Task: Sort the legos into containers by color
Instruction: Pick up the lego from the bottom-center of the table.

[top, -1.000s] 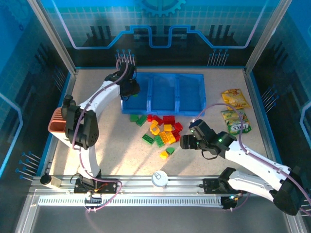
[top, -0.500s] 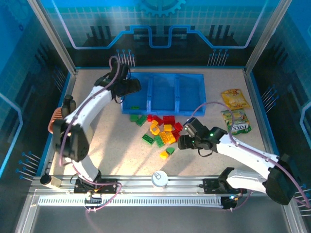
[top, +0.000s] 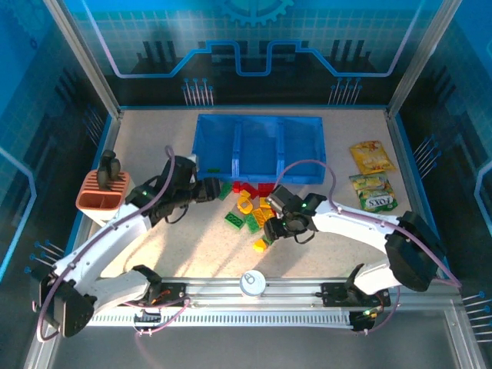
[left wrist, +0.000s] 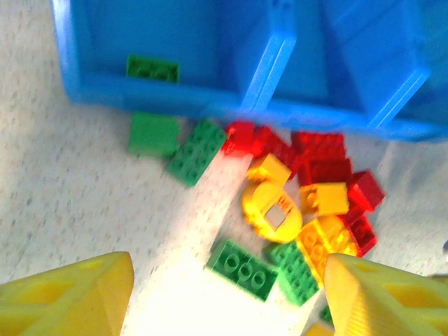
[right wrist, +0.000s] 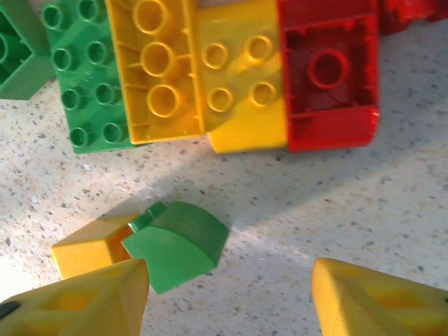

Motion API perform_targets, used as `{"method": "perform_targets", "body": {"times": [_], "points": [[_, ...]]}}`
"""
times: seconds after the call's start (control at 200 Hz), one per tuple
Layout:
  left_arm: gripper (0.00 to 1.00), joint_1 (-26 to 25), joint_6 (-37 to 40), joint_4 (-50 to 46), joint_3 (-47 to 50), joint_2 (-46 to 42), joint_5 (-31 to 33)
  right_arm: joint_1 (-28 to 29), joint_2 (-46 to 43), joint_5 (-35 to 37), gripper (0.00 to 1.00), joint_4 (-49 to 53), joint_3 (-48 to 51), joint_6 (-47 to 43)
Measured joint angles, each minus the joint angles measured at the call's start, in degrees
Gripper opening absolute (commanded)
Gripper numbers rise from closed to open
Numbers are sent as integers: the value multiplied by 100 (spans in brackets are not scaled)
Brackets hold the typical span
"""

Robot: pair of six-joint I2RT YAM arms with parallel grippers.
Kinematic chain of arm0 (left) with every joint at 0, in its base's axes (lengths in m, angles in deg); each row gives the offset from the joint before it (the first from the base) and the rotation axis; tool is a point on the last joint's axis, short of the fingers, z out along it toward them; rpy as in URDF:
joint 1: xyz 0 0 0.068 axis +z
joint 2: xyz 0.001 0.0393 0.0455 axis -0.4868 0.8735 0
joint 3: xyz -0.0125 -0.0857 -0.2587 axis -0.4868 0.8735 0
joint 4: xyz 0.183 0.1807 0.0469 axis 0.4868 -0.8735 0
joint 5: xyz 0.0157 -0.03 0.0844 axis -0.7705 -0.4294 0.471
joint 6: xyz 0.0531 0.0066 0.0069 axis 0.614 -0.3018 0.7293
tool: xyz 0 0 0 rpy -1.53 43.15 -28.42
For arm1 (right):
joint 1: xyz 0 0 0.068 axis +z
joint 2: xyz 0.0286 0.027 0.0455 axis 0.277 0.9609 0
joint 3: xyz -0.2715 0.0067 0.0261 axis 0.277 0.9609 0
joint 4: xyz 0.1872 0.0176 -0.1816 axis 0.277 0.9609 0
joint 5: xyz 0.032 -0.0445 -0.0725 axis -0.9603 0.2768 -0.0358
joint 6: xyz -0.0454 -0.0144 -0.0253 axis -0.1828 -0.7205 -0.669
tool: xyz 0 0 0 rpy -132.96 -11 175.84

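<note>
Right wrist view: right gripper (right wrist: 227, 299), wide open and empty, hangs over the curved green lego (right wrist: 176, 246), seemingly lining up a grab; left gripper (left wrist: 224, 294) hovers open and empty too.

Legible text, one item: white lettering, apparently "FOX'S", on green-yellow snack packet (top: 372, 192) right of blue tray (top: 260, 146); smaller print unreadable

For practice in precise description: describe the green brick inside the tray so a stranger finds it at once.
Find the blue tray at the table's far side and take its left compartment. A green brick lies against its near wall, the only lego inside the tray; the other legos lie outside.
</note>
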Motion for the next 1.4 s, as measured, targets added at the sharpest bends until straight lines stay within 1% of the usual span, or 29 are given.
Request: {"method": "perform_targets", "body": {"times": [0.1, 0.23, 0.43, 0.515, 0.62, 0.77, 0.83, 0.88, 0.965, 1.151, 1.401], "points": [[72, -46, -111, -76, 396, -461, -4, 98, 168, 20, 62, -35, -122, 39], [72, -83, -177, -105, 675, -863, -2, 138, 221, 42, 62, -48, -188, 61], [71, -94, -413, -177, 986, -1156, -7, 243, 396, 164, 62, -35, -645, 37], [71, -94, -474, -184, 1058, -1204, -9, 243, 584, 216, 58, 7, -896, -2], [71, -96, -553, -214, 1067, -1292, -9, 271, 824, 238, 58, 48, -1189, -92], [71, -101, -577, -339, 1069, -1593, -7, 573, 896, 216, 59, 96, -1285, -315], [71, -101, -579, -374, 1078, -1698, -7, 719, 896, 192, 58, 177, -1285, -396], [71, -101, -581, -382, 1093, -1746, -7, 824, 896, 190, 54, 240, -1283, -433], [71, -101, -581, -398, 1121, -1764, -7, 962, 914, 197, 52, 354, -1272, -483], [71, -105, -581, -450, 1180, -1759, -4, 1281, 997, 262, 52, 560, -1228, -433], [70, -105, -581, -466, 1180, -1700, 2, 1449, 1239, 339, 53, 719, -1137, -195]]}}
